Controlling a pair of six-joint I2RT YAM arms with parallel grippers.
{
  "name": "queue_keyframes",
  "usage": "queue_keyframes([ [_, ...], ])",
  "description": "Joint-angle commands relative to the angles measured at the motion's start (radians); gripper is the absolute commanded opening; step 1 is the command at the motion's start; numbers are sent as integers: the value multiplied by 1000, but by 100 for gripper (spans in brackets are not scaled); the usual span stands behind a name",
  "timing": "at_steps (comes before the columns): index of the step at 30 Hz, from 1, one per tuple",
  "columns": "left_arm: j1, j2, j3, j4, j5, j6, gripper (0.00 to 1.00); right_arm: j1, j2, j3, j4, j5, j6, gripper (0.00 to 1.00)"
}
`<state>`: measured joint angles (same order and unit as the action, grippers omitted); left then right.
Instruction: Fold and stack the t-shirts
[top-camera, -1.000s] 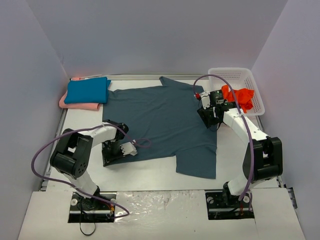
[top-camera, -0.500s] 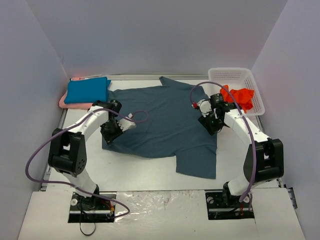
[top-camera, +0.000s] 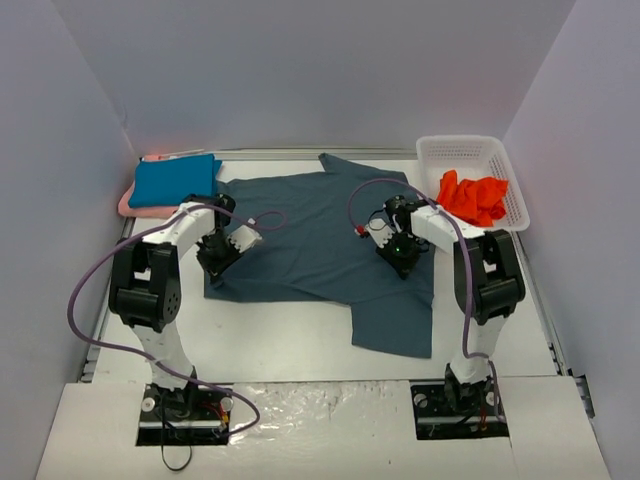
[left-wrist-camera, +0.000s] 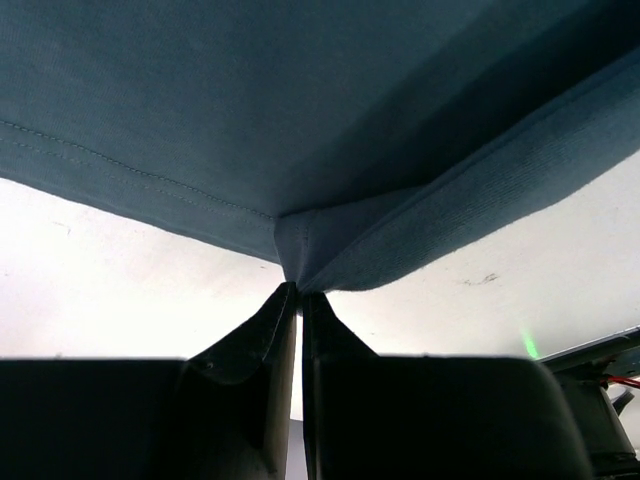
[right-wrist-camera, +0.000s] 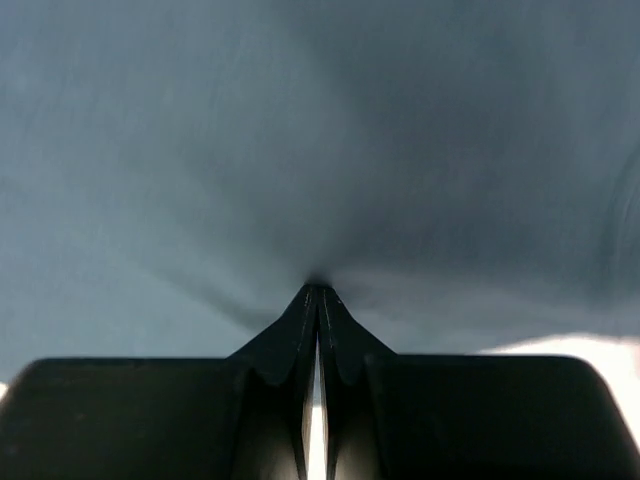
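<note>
Cloth of the slate t-shirt (top-camera: 310, 240) lies spread on the counter (top-camera: 290, 345). Left jaws pinch its hem corner; right jaws pinch mid-cloth.

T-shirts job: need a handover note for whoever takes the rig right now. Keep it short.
Left gripper: shut on a hem corner of the slate grey t-shirt, at its left side.
Right gripper: shut on a pinch of the same shirt, towards its right side.
The shirt lies spread on the table, not folded yet.
Done: teal t-shirt folded, stacked on the pink t-shirt at the far left.
Left: fold the grey one and stack it; then the orange-red t-shirt, bunched in the white basket.
</note>
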<state>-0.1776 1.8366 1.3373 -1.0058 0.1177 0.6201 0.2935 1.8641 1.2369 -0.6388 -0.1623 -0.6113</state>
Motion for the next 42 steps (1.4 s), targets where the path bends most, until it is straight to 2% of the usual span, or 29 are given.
queue_keyframes([
  [1, 18, -20, 37, -2, -26, -17, 2, 10, 67, 84, -39, -22, 4, 0],
  [10, 66, -22, 49, 58, -64, -22, 2, 10, 233, 242, -21, -6, 38, 0],
  [18, 115, 36, 181, 95, -151, -20, 2, 19, 375, 449, -22, -5, 80, 0],
  [22, 124, 78, 270, 70, -159, -22, 2, 27, 397, 576, -44, 1, 104, 0],
  [24, 124, 87, 299, 59, -151, -26, 2, 32, 365, 588, -62, -17, 104, 0],
  [27, 122, 76, 296, 53, -142, -23, 3, 39, 266, 540, -79, -26, 93, 2],
  [28, 121, 73, 289, 50, -141, -22, 2, 42, 239, 521, -97, -28, 75, 7],
  [29, 121, 63, 284, 52, -141, -19, 2, 44, 209, 482, -113, -31, 62, 16],
  [31, 121, 52, 264, 56, -141, -19, 2, 45, 123, 431, -145, -29, 45, 30],
  [38, 121, 7, 206, 79, -125, -36, 2, 104, -136, 129, -211, 6, -31, 34],
  [42, 122, 7, 194, 87, -118, -46, 2, 235, -220, -66, -226, 47, -10, 31],
])
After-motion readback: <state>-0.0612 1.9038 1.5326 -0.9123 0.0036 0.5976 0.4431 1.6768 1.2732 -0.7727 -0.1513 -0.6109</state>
